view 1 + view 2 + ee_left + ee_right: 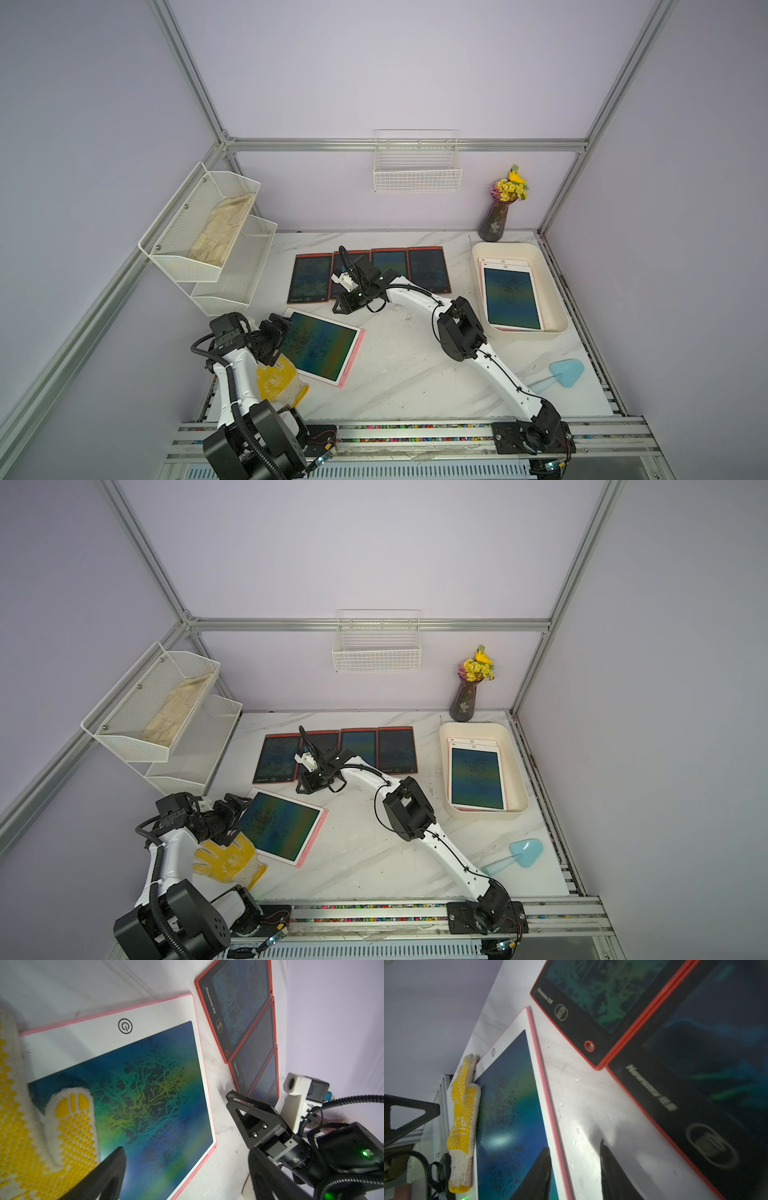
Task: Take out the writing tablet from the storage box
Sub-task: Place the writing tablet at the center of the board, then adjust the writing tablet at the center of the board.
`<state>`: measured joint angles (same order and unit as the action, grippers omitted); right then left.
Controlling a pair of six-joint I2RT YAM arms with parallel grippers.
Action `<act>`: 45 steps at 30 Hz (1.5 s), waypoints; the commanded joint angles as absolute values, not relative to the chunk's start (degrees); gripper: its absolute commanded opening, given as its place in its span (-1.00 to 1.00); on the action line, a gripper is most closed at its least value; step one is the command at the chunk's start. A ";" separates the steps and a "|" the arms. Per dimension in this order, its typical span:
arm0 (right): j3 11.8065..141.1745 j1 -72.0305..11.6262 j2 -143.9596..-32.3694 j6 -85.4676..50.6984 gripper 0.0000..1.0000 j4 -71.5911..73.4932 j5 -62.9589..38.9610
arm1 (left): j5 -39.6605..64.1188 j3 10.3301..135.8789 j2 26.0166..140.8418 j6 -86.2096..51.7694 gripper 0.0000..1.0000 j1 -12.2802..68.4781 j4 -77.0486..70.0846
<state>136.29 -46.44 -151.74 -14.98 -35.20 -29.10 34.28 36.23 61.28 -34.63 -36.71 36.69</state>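
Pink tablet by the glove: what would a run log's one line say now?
pink tablet: flat on table, outside storage box | right gripper: open at its edge | left gripper: open

The white marble counter [407,365] is scuffed with dark marks. Across its far middle, four red-framed writing tablets [428,269] lie flat in a row, edge to edge. Near left lies a pink-framed writing tablet [322,349], turned askew, screen up. A yellow-dotted work glove [274,380] lies at its near left edge, one finger over the screen. On the right stands the cream storage box [550,286]. A dark glass vase [493,222] of yellow flowers stands in the far right corner. Near right lies a pale blue spatula [565,372].
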 commanded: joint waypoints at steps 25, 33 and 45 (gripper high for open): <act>71.34 -51.45 -110.67 -44.63 -0.28 0.81 -22.15 | 30.65 39.15 62.66 -34.49 0.81 -23.59 35.08; 66.67 -53.59 -111.07 -51.04 -0.20 6.45 -21.97 | 28.92 37.36 62.31 -35.70 0.80 -22.11 33.42; 67.20 -54.76 -115.33 -54.84 -0.16 9.87 -22.26 | 28.14 37.35 62.49 -35.68 0.80 -22.06 32.96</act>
